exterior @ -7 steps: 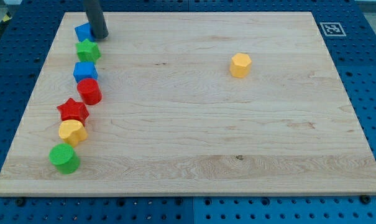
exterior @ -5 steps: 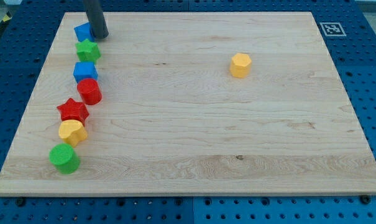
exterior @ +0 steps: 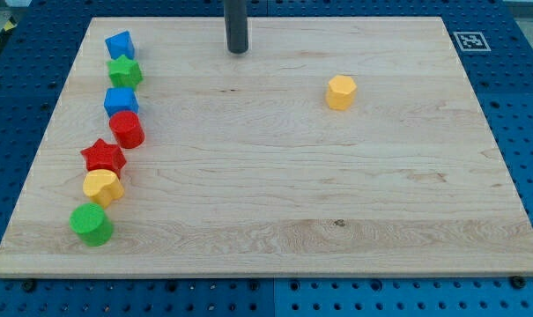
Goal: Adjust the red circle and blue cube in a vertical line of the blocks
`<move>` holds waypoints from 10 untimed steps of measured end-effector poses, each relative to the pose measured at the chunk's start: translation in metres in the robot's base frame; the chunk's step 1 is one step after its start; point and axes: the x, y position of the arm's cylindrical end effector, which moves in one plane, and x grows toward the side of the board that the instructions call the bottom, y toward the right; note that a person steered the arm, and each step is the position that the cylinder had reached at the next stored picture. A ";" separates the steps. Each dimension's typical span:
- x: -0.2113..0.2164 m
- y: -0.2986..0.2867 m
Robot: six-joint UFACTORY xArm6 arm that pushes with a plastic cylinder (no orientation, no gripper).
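The red circle and the blue cube touch each other in a column of blocks down the view's left. Above them sit a green star and a second blue block. Below them sit a red star, a yellow block and a green round block. My tip is near the view's top, well to the right of the column and touching no block.
A yellow hexagon block sits alone right of centre. The wooden board lies on a blue perforated table. A black-and-white marker is at the board's top right corner.
My tip has moved to the right along the view's top, away from the top blue block. No block has moved.
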 end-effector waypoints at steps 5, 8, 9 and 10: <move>0.149 -0.045; 0.172 -0.088; 0.172 -0.096; 0.172 -0.104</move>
